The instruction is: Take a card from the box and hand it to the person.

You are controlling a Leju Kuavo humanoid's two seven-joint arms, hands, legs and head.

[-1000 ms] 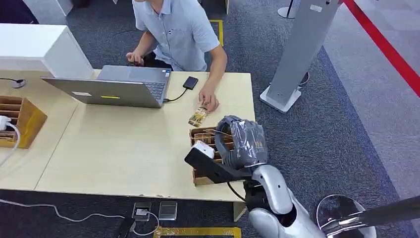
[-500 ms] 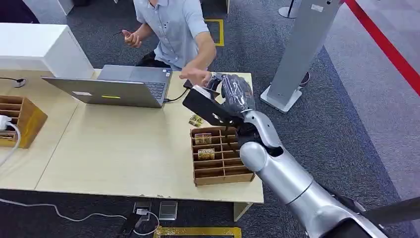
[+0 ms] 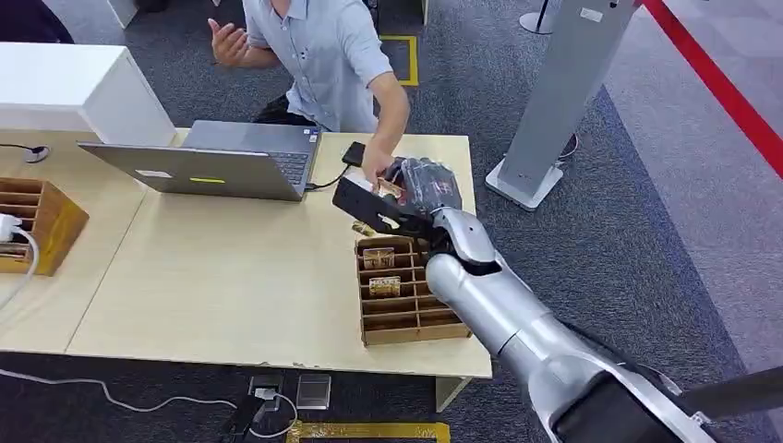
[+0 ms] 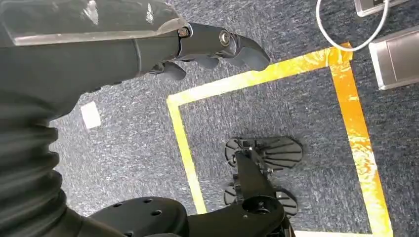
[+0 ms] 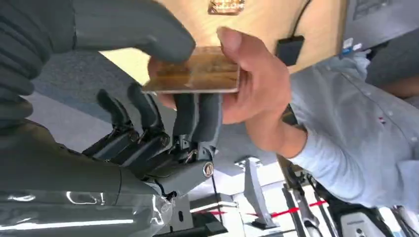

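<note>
Lowered slightly toward 6 o'clock since half a second ago, right hand [image 5: 163,94] pinches the card [image 5: 195,76] above the table beyond the box [image 3: 406,295] — person's hand [image 5: 252,84] now grips it too — handover near; left hand [image 4: 197,47] hangs empty, fingers loosely curled.

Gold-brown card [image 5: 197,74], grey hand [image 5: 123,123], pale blue shirt [image 3: 323,55], tan wooden box [image 3: 406,323], yellow floor tape [image 4: 351,108] on blue-grey carpet [image 4: 276,113].
</note>
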